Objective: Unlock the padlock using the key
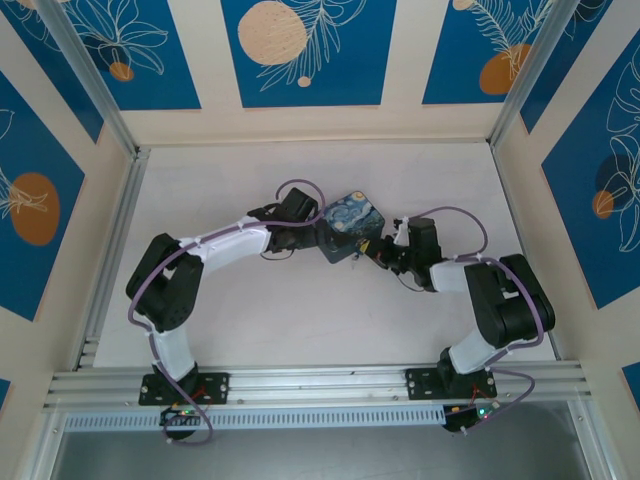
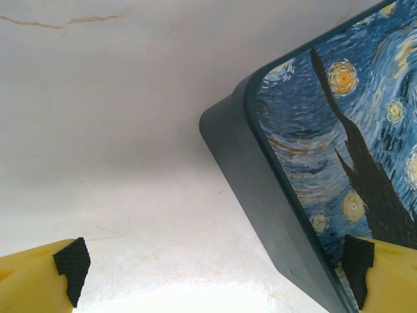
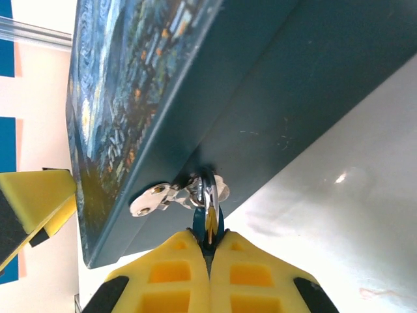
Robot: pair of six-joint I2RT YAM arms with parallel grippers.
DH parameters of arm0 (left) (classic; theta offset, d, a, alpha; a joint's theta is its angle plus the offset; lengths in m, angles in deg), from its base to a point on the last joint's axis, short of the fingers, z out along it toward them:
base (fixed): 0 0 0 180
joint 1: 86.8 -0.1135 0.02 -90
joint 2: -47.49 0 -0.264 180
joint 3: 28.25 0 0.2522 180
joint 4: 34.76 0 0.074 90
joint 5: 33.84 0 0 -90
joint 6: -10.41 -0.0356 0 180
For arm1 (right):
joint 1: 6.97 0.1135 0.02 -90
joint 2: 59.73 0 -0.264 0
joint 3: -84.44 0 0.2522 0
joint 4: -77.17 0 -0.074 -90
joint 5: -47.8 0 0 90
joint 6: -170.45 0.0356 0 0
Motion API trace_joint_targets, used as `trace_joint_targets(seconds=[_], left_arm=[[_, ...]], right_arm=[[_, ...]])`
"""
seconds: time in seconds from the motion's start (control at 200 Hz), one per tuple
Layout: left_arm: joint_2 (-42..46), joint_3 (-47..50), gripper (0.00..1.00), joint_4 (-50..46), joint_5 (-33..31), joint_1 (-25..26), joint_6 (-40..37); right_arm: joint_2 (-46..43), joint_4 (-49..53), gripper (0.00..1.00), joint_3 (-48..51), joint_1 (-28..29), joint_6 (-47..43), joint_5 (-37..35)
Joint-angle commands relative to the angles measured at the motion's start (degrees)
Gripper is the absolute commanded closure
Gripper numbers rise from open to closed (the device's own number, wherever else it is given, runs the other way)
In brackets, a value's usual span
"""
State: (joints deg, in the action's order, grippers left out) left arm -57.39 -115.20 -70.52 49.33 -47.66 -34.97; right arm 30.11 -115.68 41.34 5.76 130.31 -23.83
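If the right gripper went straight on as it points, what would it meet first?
Likely the dark side wall of the box, just beyond the padlock that the right gripper is shut on; the gap is hard to judge.

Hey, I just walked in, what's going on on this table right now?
The right hand is shut on the small bluish padlock, which hangs by its thin metal shackle from the side of the flat box printed with a starry night painting. The left hand is open, straddling a corner of that box. Whether the key is in the lock yet is unclear.
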Motion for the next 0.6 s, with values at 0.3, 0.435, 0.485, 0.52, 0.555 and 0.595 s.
trace_joint_targets(seconds=[0.3,0.435,0.485,0.52,0.555,0.595], left_arm=[[-4.1,-1.2,0.00,-7.2,-0.8,0.2,0.1],[-4.6,-1.8,0.00,-7.7,-0.8,0.2,-0.1],[-4.7,-1.9,0.00,-7.8,-0.8,0.1,-0.1],[-4.8,-1.9,0.00,-7.7,-0.8,0.1,-0.2],[-4.9,-1.9,0.00,-7.7,-0.8,0.1,-0.1],[-5.0,-2.0,0.00,-7.8,-0.8,0.1,-0.1]], right_arm=[[7.6,-0.1,1.00,-4.6,-5.6,-2.1,4.1],[8.0,-2.7,1.00,-5.3,-7.8,0.5,5.9],[8.2,-5.2,1.00,-5.1,-8.9,3.2,6.8],[8.8,-8.1,1.00,-4.9,-9.9,5.8,8.0],[9.4,-10.9,1.00,-5.0,-10.5,8.2,9.2],[10.1,-12.8,1.00,-5.3,-11.0,10.3,9.9]])
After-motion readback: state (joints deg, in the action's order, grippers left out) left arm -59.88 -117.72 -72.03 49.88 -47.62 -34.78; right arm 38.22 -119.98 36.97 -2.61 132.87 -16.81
